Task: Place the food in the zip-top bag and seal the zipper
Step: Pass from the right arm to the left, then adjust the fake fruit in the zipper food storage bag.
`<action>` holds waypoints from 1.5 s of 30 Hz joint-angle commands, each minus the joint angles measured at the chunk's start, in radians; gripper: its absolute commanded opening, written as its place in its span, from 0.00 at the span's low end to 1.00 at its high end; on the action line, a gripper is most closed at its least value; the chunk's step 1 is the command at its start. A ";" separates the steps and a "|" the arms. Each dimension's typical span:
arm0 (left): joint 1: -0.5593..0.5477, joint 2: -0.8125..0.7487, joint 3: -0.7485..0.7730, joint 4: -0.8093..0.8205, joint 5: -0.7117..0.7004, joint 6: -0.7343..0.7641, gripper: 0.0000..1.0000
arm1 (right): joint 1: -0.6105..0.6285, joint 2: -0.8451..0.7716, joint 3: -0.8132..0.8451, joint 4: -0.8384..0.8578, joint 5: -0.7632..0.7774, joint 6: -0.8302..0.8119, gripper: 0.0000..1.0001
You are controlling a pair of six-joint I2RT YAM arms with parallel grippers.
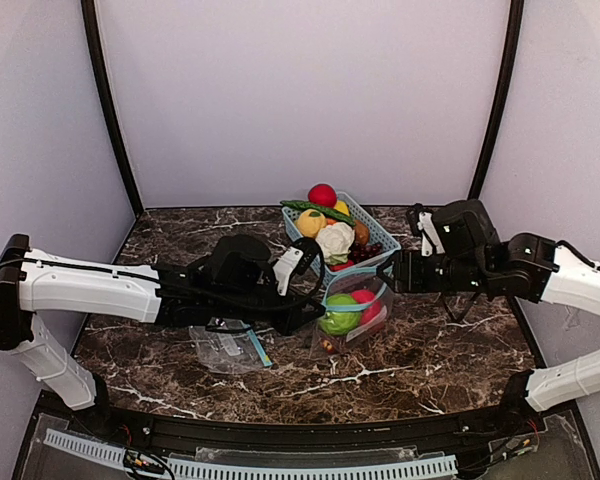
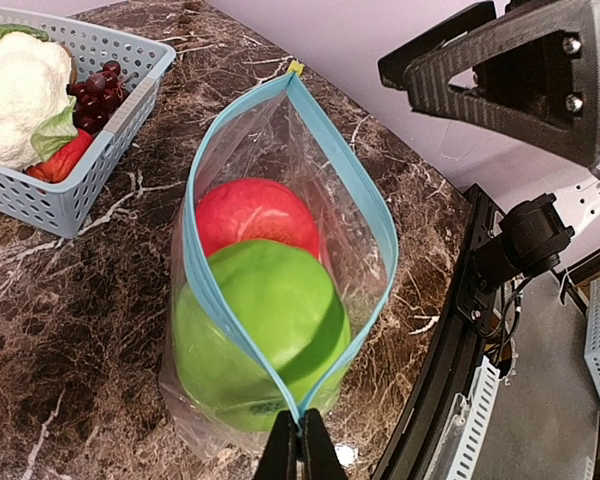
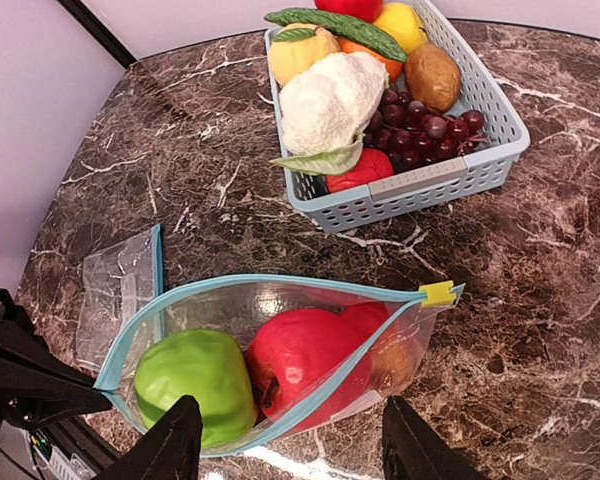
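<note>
The zip-top bag (image 3: 280, 300) stands on the marble table with its blue-rimmed mouth gaping. Inside it are a green apple (image 3: 192, 380) and a red apple (image 3: 305, 355), with another reddish fruit behind them. The yellow slider (image 3: 438, 293) sits at the bag's far end. My left gripper (image 2: 300, 445) is shut on the rim corner opposite the slider (image 2: 296, 68). Above the bag's mouth my right gripper (image 3: 295, 445) hovers open, touching nothing. From above, the bag (image 1: 352, 312) lies between the left gripper (image 1: 316, 312) and the right gripper (image 1: 395, 272).
A light-blue lattice basket (image 1: 383, 228) behind the bag holds more food: cauliflower (image 3: 330, 100), grapes (image 3: 420, 130), a cucumber, yellow fruit and a brown potato. A second, empty bag (image 1: 225, 348) lies flat on the table under my left arm.
</note>
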 commanded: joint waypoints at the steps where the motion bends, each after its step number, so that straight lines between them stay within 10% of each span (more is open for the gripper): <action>1: 0.008 -0.014 0.023 -0.037 0.013 0.028 0.01 | -0.005 0.008 0.066 -0.028 -0.064 -0.136 0.60; 31: 0.009 -0.029 0.043 -0.089 -0.005 0.062 0.01 | -0.001 0.417 0.314 -0.341 0.054 -0.456 0.75; 45: 0.010 -0.029 0.047 -0.125 -0.018 0.068 0.01 | 0.002 0.442 0.362 -0.423 0.318 -0.446 0.64</action>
